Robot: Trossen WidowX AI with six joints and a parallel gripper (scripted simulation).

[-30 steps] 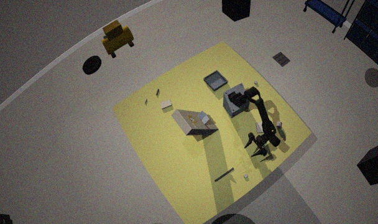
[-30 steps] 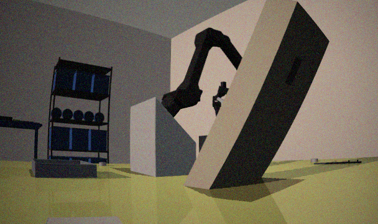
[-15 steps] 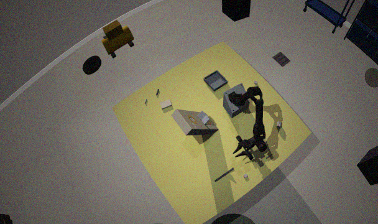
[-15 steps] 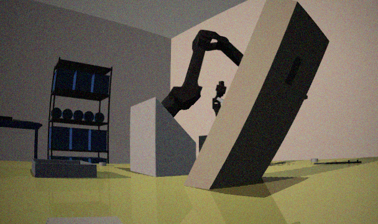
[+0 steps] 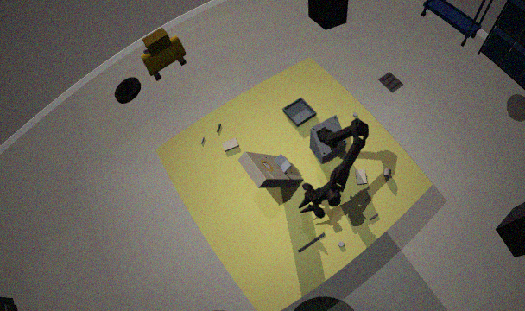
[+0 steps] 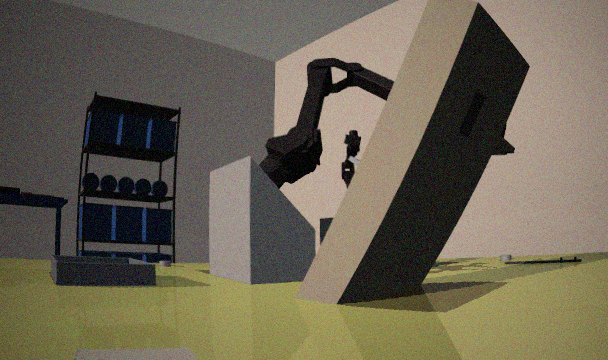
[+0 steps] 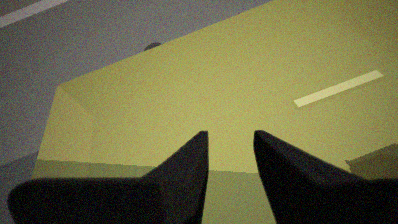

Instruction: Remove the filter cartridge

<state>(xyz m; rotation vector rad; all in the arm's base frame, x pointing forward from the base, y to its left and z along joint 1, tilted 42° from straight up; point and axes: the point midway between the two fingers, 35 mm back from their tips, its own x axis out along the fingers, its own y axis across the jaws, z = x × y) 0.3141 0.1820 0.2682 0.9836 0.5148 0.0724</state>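
The service panel (image 5: 251, 168) (image 6: 434, 165) is a tan, tilted block. A small round patch with orange marks (image 5: 267, 165) shows on its upper face in the top view; it may be the cartridge, but slots are too small to tell. The grey tray (image 5: 307, 119) (image 6: 104, 275) stands apart from the panel, beyond the grey wedge-shaped block. My gripper (image 5: 300, 209) (image 7: 230, 138) is partly open, with an empty gap between the fingertips. It is raised, to the lower right of the panel in the top view. The panel hides most of it in the exterior view.
The grey wedge-shaped block (image 5: 322, 151) (image 6: 251, 225) stands by the arm's base. A pale block (image 5: 283, 163) sits on the panel. A dark rod (image 5: 312, 243) (image 6: 543, 261) and a small pale cylinder (image 5: 341, 244) lie on the yellow mat, with other small pieces around.
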